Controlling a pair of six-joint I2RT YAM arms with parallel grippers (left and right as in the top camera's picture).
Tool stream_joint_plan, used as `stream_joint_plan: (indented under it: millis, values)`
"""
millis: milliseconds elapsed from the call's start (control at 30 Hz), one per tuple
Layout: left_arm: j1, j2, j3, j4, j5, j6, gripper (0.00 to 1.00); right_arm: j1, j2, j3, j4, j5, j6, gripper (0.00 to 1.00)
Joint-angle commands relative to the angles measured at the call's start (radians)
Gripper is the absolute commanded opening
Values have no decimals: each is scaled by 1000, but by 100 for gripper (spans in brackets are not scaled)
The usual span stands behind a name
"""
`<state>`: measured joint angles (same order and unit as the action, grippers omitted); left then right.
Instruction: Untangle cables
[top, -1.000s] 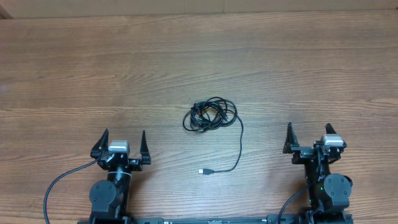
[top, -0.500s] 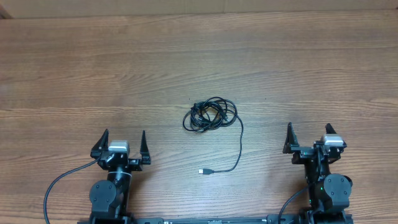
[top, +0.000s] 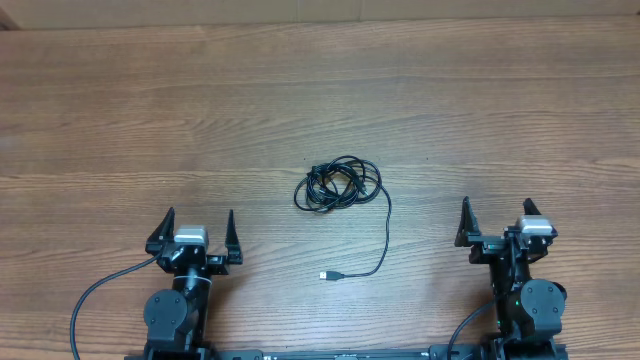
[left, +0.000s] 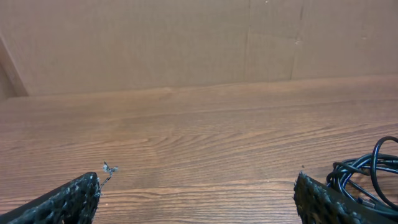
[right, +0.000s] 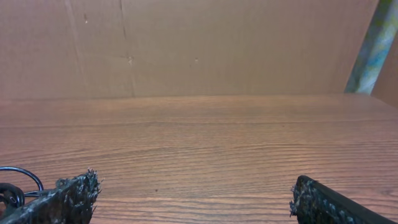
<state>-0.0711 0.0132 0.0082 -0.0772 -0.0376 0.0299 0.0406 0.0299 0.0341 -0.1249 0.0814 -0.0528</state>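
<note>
Robot lab: wood table, cardboard backdrop

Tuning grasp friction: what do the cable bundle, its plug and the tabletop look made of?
Cables: thin black flexible cord, likely plastic or rubber jacket, faint sheen. Plug: small silvery tip, probably metal; too small to confirm. Table: brown wood-grain surface, matte; solid wood or laminate, cannot tell.

Left wrist cam gives me only the tips of my left tool; the rest of both fingers is cut off at the bottom edge. Same for my right tool. The cables run off the right edge in left wrist view, off the left edge in right wrist view. Overhead, the bundle's too small to count cords or trace crossings; plug type unreadable. Arm bases clipped at the bottom.
</note>
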Motion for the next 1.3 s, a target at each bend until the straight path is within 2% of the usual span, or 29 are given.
stream_joint_plan:
  millis: [0,567,700,900,967,1167,1267]
  values:
    - [5,-9,-3,0,5,16,99,-3,-10,-5,4,-5,-1,100]
    - [5,-9,-3,21,13,15,100,-3,-10,-5,4,-5,-1,100]
    - [5,-9,-3,50,50,17,99,-3,-10,-5,4,-6,-1,100]
    - [5,-9,21,47,193,80,100,-3,-10,-5,4,-5,-1,100]
    - [5,-9,42,18,195,87,100,-3,-10,-5,4,-5,-1,100]
    - [5,0,192,-222,249,140,100,-3,-10,-5,4,-5,-1,100]
    - [5,32,236,-268,256,155,100,-3,-10,-5,4,-5,-1,100]
